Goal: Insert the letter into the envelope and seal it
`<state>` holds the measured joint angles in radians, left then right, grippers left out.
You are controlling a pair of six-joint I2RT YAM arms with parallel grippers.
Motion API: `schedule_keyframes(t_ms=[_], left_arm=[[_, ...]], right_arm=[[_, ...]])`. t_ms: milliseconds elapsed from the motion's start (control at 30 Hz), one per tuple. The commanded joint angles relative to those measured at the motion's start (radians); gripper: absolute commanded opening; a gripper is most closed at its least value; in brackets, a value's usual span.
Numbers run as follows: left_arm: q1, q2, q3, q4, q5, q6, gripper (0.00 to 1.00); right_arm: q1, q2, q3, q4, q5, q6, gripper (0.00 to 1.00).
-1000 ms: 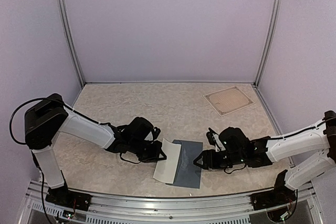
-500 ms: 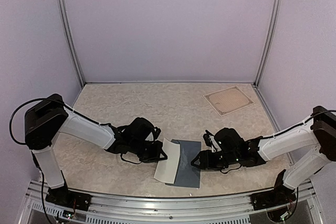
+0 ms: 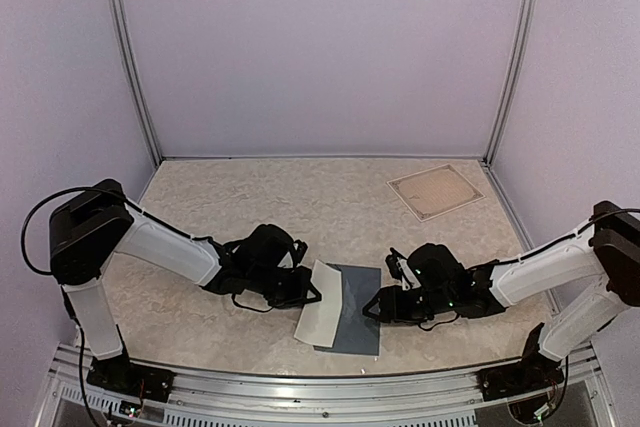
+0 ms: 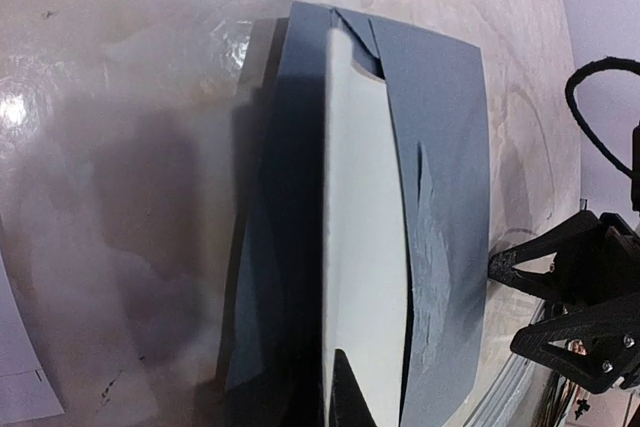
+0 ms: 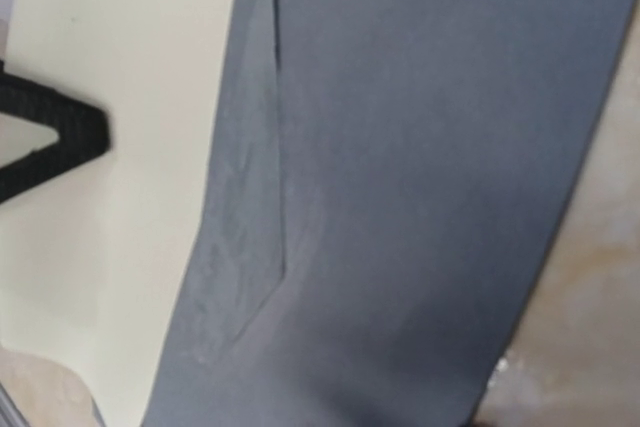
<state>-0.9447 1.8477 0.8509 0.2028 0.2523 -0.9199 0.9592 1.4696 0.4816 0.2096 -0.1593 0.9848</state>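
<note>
Low in the middle, the left jaws pinch the white letter (image 3: 322,315), partly tucked into the grey envelope (image 3: 360,325) on the bench (image 3: 250,197); right jaws, cannot tell. The upper-right card (image 3: 436,191) has print too small to read

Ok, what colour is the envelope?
The long paper envelope is dark slate blue-grey; clearest in right wrist view.

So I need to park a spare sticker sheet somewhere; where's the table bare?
Bare: the back left and middle of the table, along the rear wall, left of the bordered card. Crowded: front centre, where the left gripper and right gripper meet at the envelope and letter.
</note>
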Motion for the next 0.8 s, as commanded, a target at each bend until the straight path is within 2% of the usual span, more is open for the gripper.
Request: schedule_keyframes(t_ms=[0,400,533,667,767], left_arm=[[-0.016,0.016,-0.012,0.073,-0.016,-0.013,0.00],[-0.023,-0.010,0.011,0.017,-0.120,0.063,0.00],[-0.023,-0.010,0.015,0.017,-0.104,0.086,0.00],[-0.025,-0.002,0.013,0.009,-0.088,0.100,0.00],[-0.025,-0.009,0.011,-0.006,-0.096,0.109,0.00]], right_arm=[[-0.006,0.032,0.000,-0.062,-0.020,-0.007,0.55],[-0.005,0.029,-0.002,-0.079,-0.007,0.003,0.52],[-0.006,0.027,0.005,-0.086,-0.004,-0.002,0.47],[-0.006,-0.046,-0.001,-0.064,0.007,-0.033,0.44],[-0.005,-0.106,-0.015,-0.017,-0.003,-0.065,0.39]])
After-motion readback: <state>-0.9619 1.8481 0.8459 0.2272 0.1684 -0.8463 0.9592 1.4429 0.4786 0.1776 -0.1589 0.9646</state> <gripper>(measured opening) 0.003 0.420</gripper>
